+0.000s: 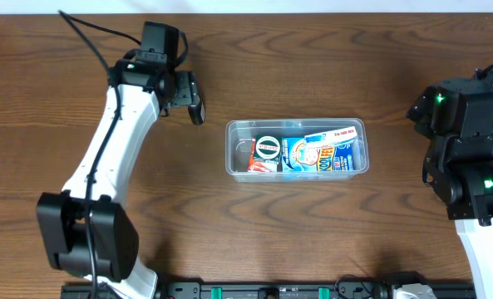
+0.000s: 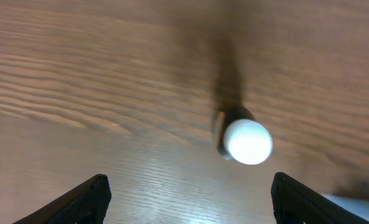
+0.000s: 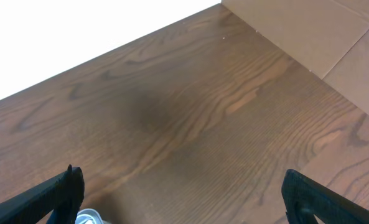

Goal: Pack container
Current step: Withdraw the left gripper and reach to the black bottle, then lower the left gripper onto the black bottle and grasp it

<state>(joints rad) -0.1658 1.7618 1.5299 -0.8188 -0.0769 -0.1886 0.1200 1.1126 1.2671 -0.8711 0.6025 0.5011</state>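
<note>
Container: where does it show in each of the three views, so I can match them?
Overhead: the container lies mid-table, holding packets.
Left wrist: only a pale sliver at the bottom right edge, perhaps its rim; cannot tell.
Right wrist: a clear glint at the bottom edge, far left; perhaps its corner.
Shared landmark: the dark wood-grain table.
</note>
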